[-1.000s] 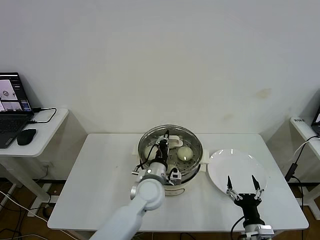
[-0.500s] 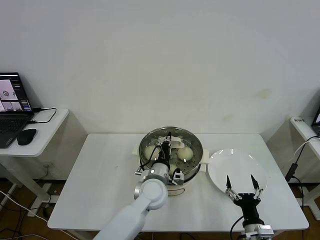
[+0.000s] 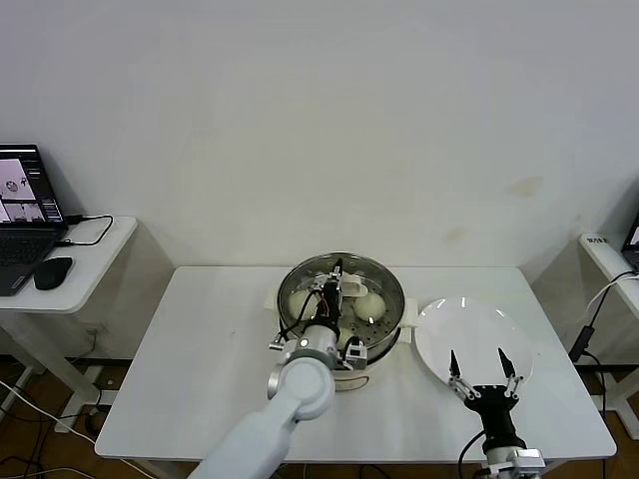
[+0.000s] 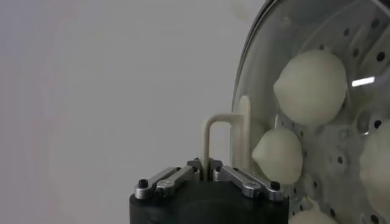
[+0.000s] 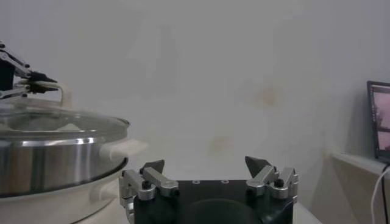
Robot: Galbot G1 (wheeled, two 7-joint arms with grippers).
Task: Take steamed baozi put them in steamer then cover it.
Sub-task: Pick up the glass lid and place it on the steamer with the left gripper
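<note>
L gripper over the steamer, fingers pinched tight on the cover's white handle; cover sits on the steamer rim at mid-table; baozi visible thru the glass, on the perforated tray; R gripper hangs w/ fingers spread wide over the near edge of the white plate, beside the steamer.
</note>
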